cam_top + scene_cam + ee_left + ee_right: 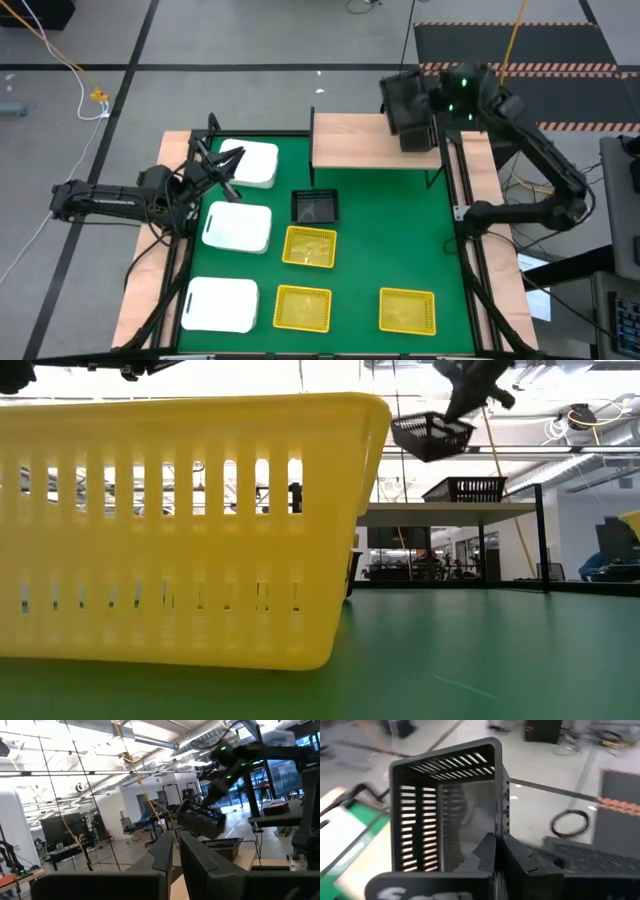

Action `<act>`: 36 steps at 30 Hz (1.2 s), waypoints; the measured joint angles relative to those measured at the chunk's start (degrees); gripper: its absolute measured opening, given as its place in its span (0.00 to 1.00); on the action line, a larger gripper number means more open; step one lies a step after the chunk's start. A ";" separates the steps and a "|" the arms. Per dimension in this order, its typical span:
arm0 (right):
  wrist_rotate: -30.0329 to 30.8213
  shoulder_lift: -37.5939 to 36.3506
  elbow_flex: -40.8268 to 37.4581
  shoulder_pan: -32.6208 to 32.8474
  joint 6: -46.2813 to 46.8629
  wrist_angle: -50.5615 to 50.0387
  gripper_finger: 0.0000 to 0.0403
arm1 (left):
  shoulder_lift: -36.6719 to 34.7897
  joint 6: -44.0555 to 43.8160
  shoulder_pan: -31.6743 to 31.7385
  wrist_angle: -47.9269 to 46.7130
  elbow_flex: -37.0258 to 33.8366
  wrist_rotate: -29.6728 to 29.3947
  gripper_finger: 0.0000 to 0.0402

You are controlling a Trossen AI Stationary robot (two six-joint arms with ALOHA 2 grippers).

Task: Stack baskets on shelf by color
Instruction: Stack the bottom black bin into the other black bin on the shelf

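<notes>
My right gripper (425,105) hovers over the right end of the light wooden shelf (360,142), shut on a black mesh basket (432,435) that is tilted in the air. Under it, a second black basket (466,488) stands on the shelf. A third black basket (315,207) sits on the green table. Three yellow baskets (310,246) (302,308) (407,310) and three white baskets (248,163) (237,226) (220,304) rest on the table. My left gripper (228,160) waits shut at the table's left side, beside the far white basket. My right gripper holds the black basket by the rim of one wall (495,832), apparently one finger inside and one outside. The basket is lifted clear and hangs tilted below the fingers (470,390), above the black basket on the shelf.
The shelf's left part (340,140) is bare wood. Black frame rails run along the table's left and right sides (462,200). Green table between the shelf and the yellow baskets (400,230) is bare except for the third black basket. One yellow basket (180,530) fills the low view's left.
</notes>
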 joint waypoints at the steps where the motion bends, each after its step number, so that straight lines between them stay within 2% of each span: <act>1: -1.54 0.90 0.38 -2.27 -0.78 -0.29 0.02 | 0.00 0.04 0.00 0.23 -0.02 0.00 0.09; 6: -3.83 4.62 0.39 -10.04 -2.83 -4.92 0.02 | -0.01 0.23 0.00 0.98 -0.02 0.00 0.09; 17: -20.45 5.35 0.39 -18.17 2.24 -9.56 0.02 | -0.01 3.38 0.00 0.92 -0.02 0.00 0.09; 21: -20.44 5.91 0.13 -19.61 2.13 -14.11 0.02 | -0.01 3.38 0.00 0.91 -0.02 0.00 0.09; 36: -19.21 5.90 -0.72 -19.50 3.84 -13.95 0.04 | -0.01 4.22 0.00 1.21 -0.02 0.00 0.09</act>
